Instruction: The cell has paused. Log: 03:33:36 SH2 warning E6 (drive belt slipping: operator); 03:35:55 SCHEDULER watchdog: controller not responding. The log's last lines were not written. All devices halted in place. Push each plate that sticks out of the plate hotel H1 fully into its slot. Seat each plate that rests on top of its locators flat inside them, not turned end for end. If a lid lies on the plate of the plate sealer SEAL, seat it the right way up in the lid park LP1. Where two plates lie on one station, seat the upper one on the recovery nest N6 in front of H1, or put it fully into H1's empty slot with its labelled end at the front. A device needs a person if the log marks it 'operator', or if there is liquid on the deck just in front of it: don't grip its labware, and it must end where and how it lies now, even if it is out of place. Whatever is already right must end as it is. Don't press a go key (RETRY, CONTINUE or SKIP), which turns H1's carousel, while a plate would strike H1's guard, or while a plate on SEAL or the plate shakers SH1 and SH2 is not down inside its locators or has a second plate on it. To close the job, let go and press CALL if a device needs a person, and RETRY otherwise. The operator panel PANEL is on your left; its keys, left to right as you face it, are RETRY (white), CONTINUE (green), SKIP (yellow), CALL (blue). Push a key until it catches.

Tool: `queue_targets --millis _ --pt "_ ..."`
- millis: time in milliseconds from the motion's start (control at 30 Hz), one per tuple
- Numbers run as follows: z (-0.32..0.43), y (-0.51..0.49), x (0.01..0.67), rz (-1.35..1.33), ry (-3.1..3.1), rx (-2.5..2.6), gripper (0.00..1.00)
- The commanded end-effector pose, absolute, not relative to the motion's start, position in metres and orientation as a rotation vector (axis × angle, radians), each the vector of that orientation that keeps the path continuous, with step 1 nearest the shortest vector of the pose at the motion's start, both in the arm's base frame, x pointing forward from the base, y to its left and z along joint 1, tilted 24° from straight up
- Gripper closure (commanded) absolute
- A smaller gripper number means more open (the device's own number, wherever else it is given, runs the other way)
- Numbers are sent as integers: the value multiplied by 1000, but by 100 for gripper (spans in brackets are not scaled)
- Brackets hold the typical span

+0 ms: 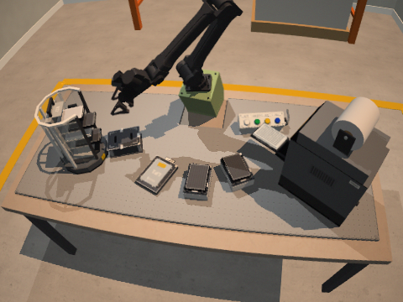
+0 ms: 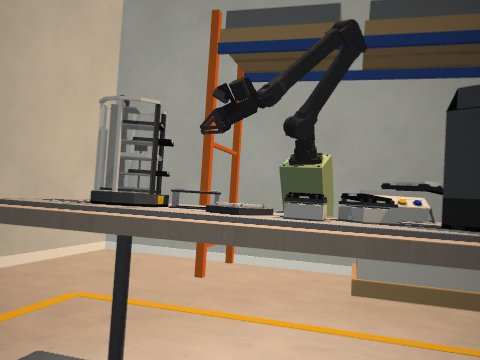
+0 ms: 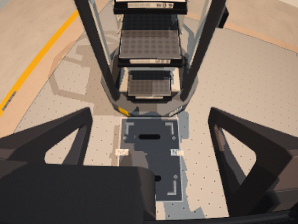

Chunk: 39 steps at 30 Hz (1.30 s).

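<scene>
One tall clear-walled plate tower (image 1: 47, 110), one black arm, one dark sealer box (image 1: 327, 172), three round coloured keys (image 1: 262, 121), three dark plates in the tower (image 3: 150, 44).

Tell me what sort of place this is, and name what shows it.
Most likely a lab automation cell in a workshop or storeroom. A black arm stands on a table with a plate hotel, well plates on stations such as one, a sealer with a film roll, and a key panel.
</scene>
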State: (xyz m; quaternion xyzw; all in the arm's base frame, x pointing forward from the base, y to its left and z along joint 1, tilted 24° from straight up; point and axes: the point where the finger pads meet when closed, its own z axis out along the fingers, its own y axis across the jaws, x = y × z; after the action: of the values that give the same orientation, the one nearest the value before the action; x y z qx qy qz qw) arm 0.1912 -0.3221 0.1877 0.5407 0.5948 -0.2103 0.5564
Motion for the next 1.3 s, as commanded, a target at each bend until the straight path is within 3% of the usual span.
queue_targets --millis 0,467,800,867,900,967,1200,1267 --pt "204 -329 195 -504 1369 1253 0" --pt "204 -329 195 -504 1369 1253 0" --pt "248 -331 183 -523 1351 1235 0" --pt "248 -331 183 -523 1351 1235 0" --pt "209 -323 177 -503 1410 1289 0" --pt "256 -329 179 -523 1351 1234 0" --pt "274 -327 171 -525 1349 1232 0" --pt "230 -320 171 -498 1413 1283 0"
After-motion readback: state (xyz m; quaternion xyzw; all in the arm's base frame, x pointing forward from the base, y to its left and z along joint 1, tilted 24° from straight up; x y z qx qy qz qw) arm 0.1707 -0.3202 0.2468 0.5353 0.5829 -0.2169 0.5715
